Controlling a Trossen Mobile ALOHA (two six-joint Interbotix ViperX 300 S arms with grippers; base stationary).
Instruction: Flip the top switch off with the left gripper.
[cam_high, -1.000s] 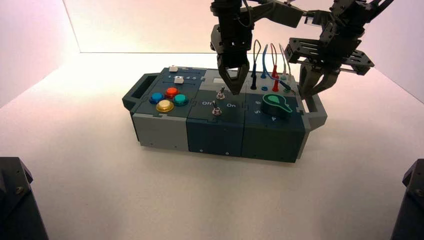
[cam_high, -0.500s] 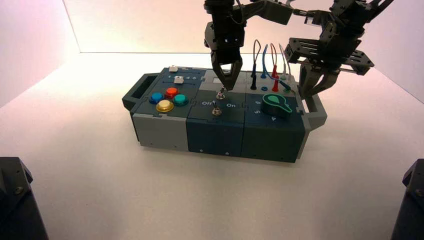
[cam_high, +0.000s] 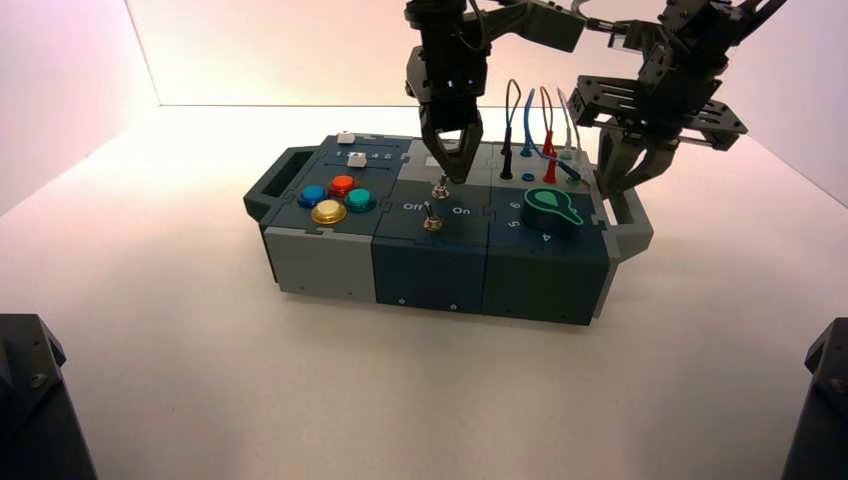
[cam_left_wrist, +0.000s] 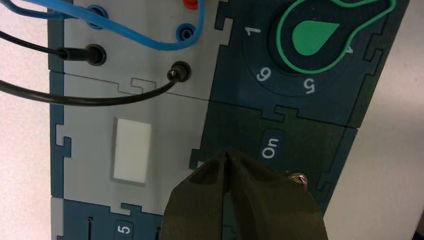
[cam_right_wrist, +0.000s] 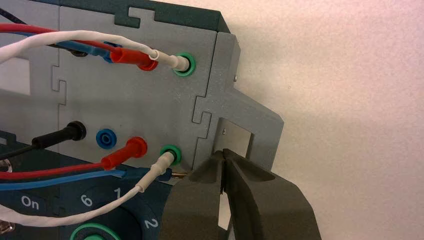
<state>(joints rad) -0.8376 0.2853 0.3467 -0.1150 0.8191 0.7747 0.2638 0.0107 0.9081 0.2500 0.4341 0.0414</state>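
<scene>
High view: at work above the box's (cam_high: 430, 272) middle panel, left gripper (cam_high: 457, 177), tips together, nothing gripped. Top switch (cam_high: 441, 191), small silvery toggle, on the dark middle section, farther from the near edge than bottom switch (cam_high: 433, 223). From the tips, lying just below and slightly toward the box's left end; contact or small gap, cannot tell. Lever short, roughly upright out of the panel; exact tilt hidden, so set position unreadable. Left arm plainly nearer. Parked by the right-end handle (cam_high: 627, 222): right gripper (cam_high: 606, 190).

Left wrist view: closed tips near the seam of pale grey and dark panels; top switch out of sight, likely behind the fingers. Bottom switch (cam_left_wrist: 298, 179) partly covered. Readable: "On" (cam_left_wrist: 270, 148) on the switch panel; "1", "6", "5" around green-outlined knob (cam_left_wrist: 320, 37); another "5" on the blue slider panel (cam_left_wrist: 123, 229). By judgement, needing a small sideways push against the lever toward its off side, low enough to catch it, clear of the bottom switch.

Right wrist view: tips together beside the handle opening. Readable: "On", "6", "1", "2". No brand to be found in either wrist view.
</scene>
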